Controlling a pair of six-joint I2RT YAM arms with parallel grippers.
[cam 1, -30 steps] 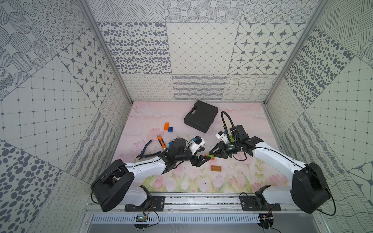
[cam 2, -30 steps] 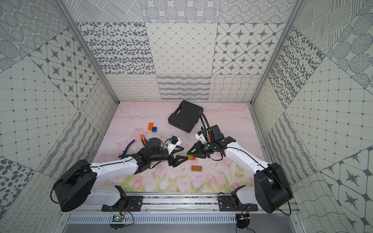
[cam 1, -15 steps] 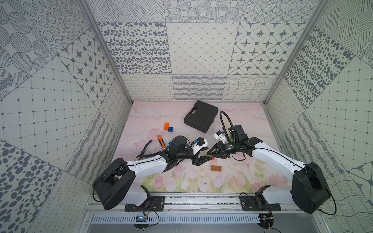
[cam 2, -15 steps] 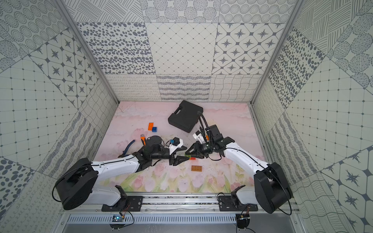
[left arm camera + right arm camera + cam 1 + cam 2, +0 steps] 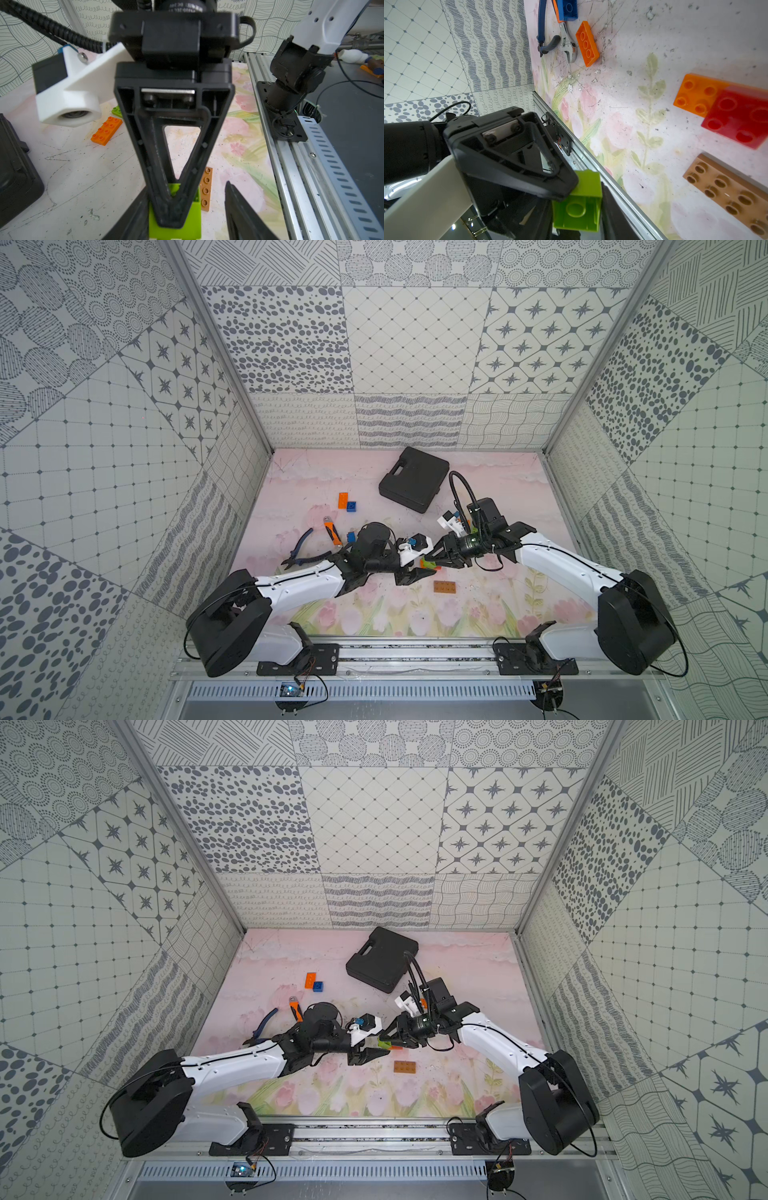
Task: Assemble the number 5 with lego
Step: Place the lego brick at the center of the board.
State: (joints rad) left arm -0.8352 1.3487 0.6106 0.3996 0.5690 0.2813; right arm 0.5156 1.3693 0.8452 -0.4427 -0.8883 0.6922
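A small green lego brick (image 5: 577,207) hangs above the mat, and my right gripper (image 5: 577,197) is shut on it. My left gripper (image 5: 186,187) straddles the same brick (image 5: 176,226), still open. One of its fingers (image 5: 133,218) lies against the brick. The other finger (image 5: 239,207) stands a gap away. In both top views the two grippers (image 5: 422,567) (image 5: 388,1043) meet tip to tip at mid-table. A long brown brick (image 5: 445,587) lies just in front of them. Joined orange (image 5: 697,95) and red (image 5: 741,122) bricks lie under the right gripper.
A long orange brick (image 5: 343,501) and a blue brick (image 5: 352,506) lie at the back left. Blue-handled pliers (image 5: 303,547) and an orange-handled wrench (image 5: 331,531) lie beside the left arm. The black case (image 5: 413,479) sits at the back. Orange (image 5: 106,131) and green (image 5: 117,111) bricks lie beside the right wrist.
My left gripper's jaws have narrowed around the green brick held by my right gripper. Both arms have barely shifted.
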